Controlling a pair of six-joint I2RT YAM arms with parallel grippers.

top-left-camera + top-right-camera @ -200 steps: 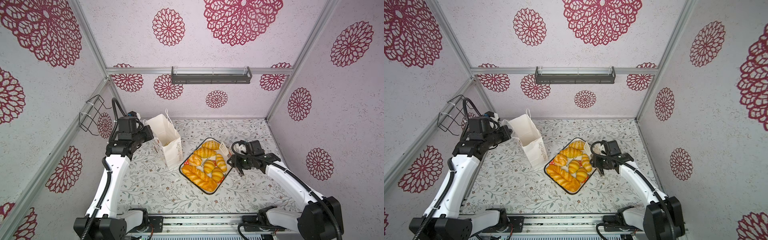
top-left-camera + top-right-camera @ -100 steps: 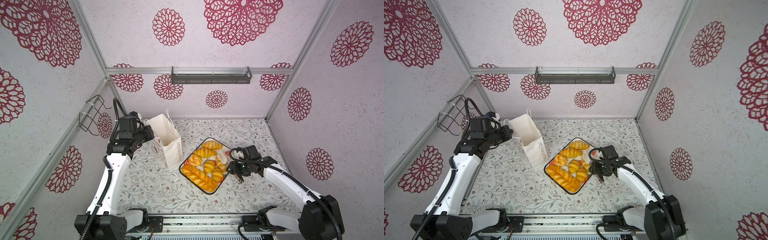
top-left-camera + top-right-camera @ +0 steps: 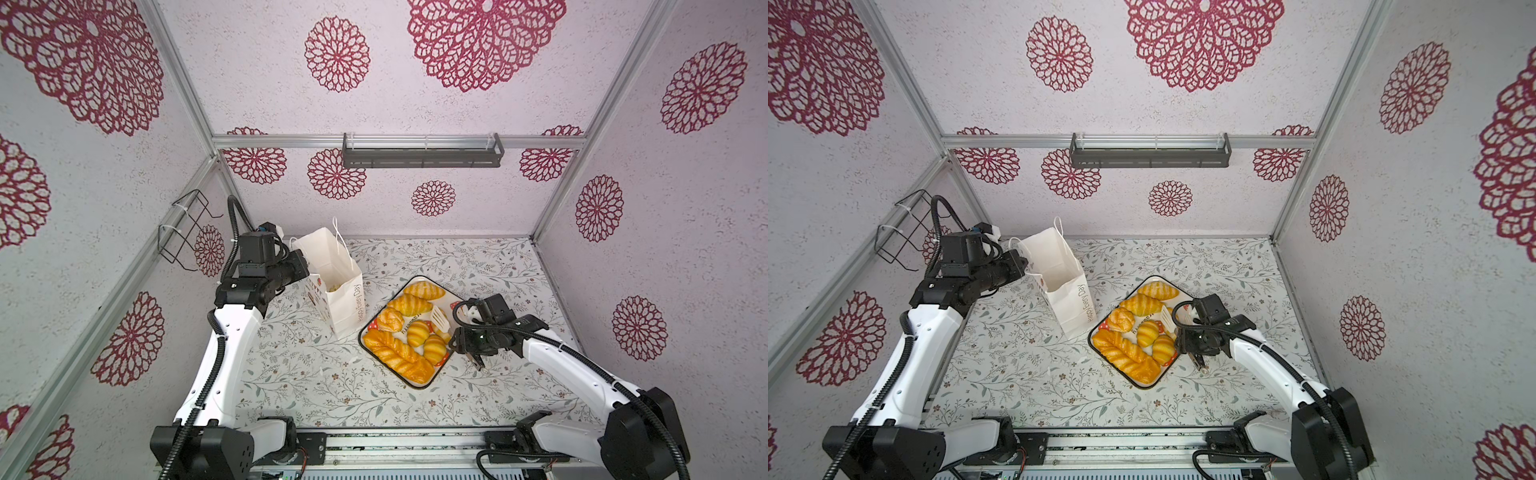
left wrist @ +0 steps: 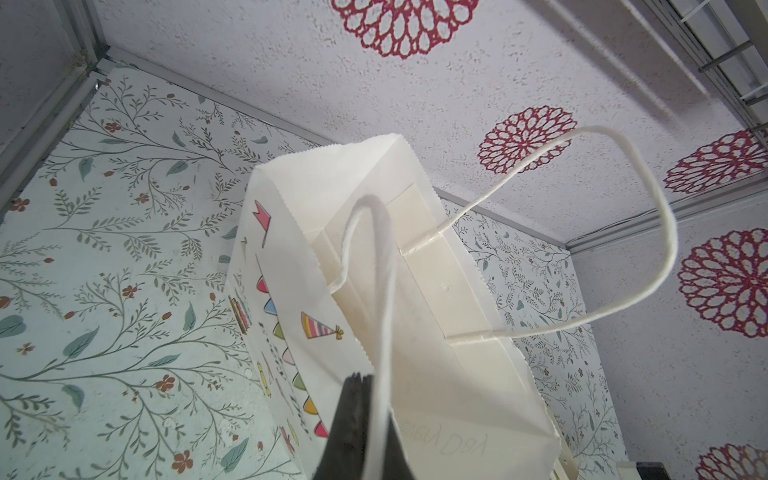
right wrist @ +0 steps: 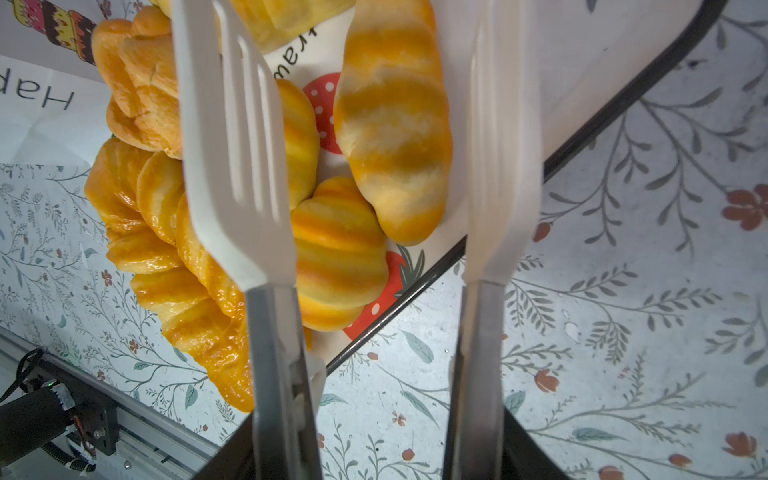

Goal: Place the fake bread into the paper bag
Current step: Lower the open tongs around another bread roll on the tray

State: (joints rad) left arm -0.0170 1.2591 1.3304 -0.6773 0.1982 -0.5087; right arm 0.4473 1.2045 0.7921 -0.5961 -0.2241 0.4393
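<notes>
Fake bread (image 3: pixel 409 332): on the strawberry tray (image 3: pixel 417 386), mid-table; probably light, squashy, glossy. Take the striped roll (image 5: pixel 395 124) across its middle.
Tongs (image 5: pixel 241 166): clasped by the right gripper (image 5: pixel 374 457); blades apart beside that roll, pinching nothing.
Left gripper (image 4: pixel 357 380): clenched on the cord handle (image 4: pixel 384 291) of the paper bag (image 3: pixel 340 299), back-left.

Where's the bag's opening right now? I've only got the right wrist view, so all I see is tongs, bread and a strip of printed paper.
Observer: The paper bag stands beside the tray, on its left in both top views, with its mouth open upward.
Operator: Is anything holding it?
Observer: Yes. In the left wrist view the left gripper is shut on the near cord handle.
Operator: Is the mouth blocked?
Observer: No. The far handle arches up from the far rim, not across the mouth.
</notes>
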